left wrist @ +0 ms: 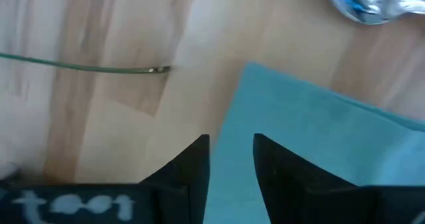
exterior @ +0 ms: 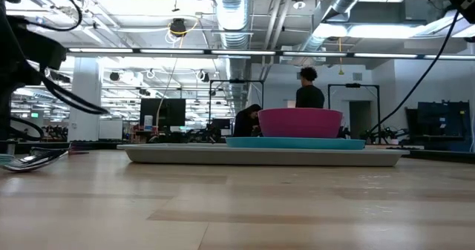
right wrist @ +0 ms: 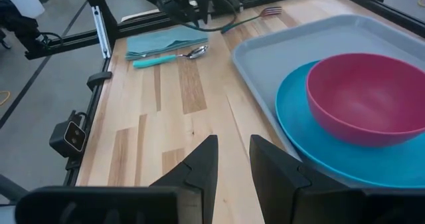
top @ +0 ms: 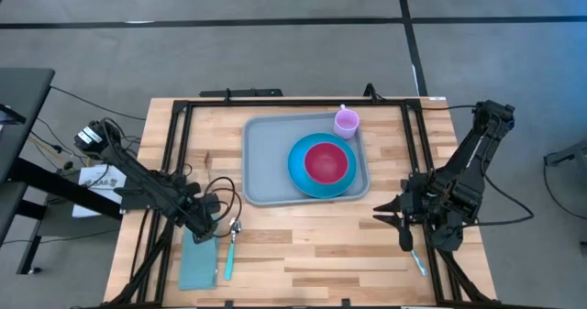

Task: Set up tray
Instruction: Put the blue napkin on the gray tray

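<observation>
The left pincer (top: 213,225) hangs low over the counter's front-left part, directly above the far end of the teal napkin (top: 197,261). In its wrist view the two dark fingers (left wrist: 192,167) stand a narrow gap apart with napkin cloth showing between and under them, and nothing is pinched, so it reads as slightly open and empty, placed to either press or let go of the cloth; which of the two I cannot tell. Just beside the napkin, toward the counter's middle, lies the teal-handled spoon (top: 230,250), its bowl pointing away from the front edge, as cutlery laid out beside a setting would sit. A fork (right wrist: 255,16) lies a little farther on, near that arm.

The right pincer (top: 400,219) waits over the counter's right side, just off the tray's front-right corner, fingers (right wrist: 199,167) partly apart and holding nothing.

The tray (top: 266,162) sits toward the counter's back edge, near the centre. It carries a blue plate (top: 303,176) with a pink bowl (top: 326,160) on it, and a lilac cup (top: 346,121) at its back-right corner.
</observation>
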You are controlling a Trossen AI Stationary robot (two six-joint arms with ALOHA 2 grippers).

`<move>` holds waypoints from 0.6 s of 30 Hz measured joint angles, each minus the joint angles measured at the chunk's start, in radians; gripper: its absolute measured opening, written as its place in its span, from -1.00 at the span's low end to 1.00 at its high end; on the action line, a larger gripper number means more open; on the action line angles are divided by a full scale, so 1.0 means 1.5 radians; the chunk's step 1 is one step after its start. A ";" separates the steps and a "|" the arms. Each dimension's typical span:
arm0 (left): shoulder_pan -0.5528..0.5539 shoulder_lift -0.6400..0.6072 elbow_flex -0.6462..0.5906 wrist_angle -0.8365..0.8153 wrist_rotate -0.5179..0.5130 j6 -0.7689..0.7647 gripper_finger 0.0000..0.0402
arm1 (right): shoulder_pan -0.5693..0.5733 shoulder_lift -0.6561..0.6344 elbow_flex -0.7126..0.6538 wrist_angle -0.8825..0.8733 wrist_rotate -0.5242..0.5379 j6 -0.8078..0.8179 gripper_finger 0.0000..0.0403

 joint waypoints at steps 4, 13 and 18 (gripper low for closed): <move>0.000 0.000 -0.012 0.001 0.008 0.000 -0.34 | 0.000 0.000 0.000 0.000 0.000 0.000 -0.59; 0.001 0.006 -0.059 0.029 0.005 0.026 -0.11 | 0.000 0.000 0.000 0.000 0.000 0.000 -0.59; 0.002 0.002 -0.105 0.133 0.029 0.030 -0.11 | 0.000 0.000 0.000 0.000 0.000 0.000 -0.59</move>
